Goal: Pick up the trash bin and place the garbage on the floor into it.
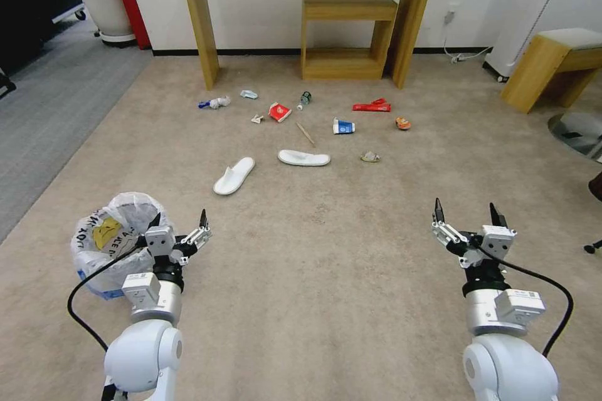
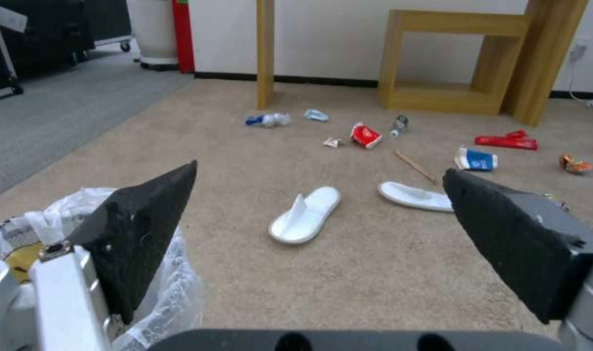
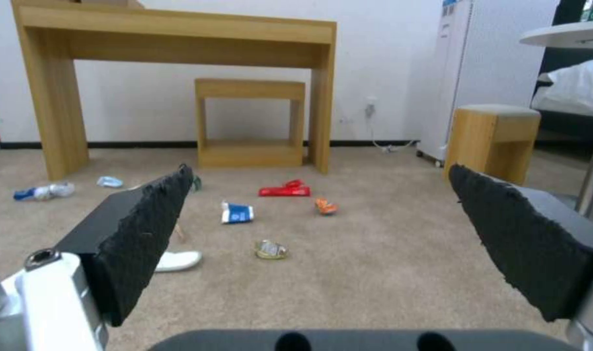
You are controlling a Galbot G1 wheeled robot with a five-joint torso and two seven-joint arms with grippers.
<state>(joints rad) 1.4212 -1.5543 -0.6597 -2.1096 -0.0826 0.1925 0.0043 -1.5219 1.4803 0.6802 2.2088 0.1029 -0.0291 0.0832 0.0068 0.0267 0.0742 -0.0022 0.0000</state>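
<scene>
The trash bin point(image 1: 110, 244), lined with a crinkled clear bag with a yellow patch, stands on the carpet at my near left. My left gripper point(image 1: 179, 223) is open beside it, one finger over the bag's rim point(image 2: 169, 287). My right gripper point(image 1: 465, 207) hangs open over bare carpet at the near right, holding nothing. The garbage lies farther ahead: two white slippers point(image 1: 234, 175) point(image 1: 303, 158), a red paper cup point(image 1: 279, 112), a blue-white carton point(image 1: 343, 127), a red wrapper point(image 1: 372, 106), an orange wrapper point(image 1: 402, 123), a bottle point(image 1: 305, 99) and a wooden stick point(image 1: 305, 133).
A wooden desk point(image 1: 200, 25) with a small wooden shelf point(image 1: 348, 31) under it stands against the far wall behind the litter. A wooden stool point(image 1: 552, 66) is at the far right, a white planter point(image 1: 106, 6) at the far left. Open carpet lies between me and the litter.
</scene>
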